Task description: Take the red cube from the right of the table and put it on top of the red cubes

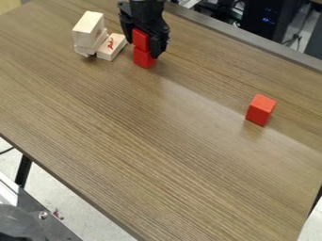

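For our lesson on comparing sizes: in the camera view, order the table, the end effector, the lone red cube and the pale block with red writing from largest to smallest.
1. Table
2. End effector
3. Lone red cube and pale block: too alike in size to rank

Wood-grain tabletop (pixel 144 155) above a pale speckled floor (pixel 69 202)

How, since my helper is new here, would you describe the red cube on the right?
On the brown table, go to the camera view's right side, away from the pale blocks. There sits a red cube. It stands alone, whereas the other red cubes are stacked at the tool.
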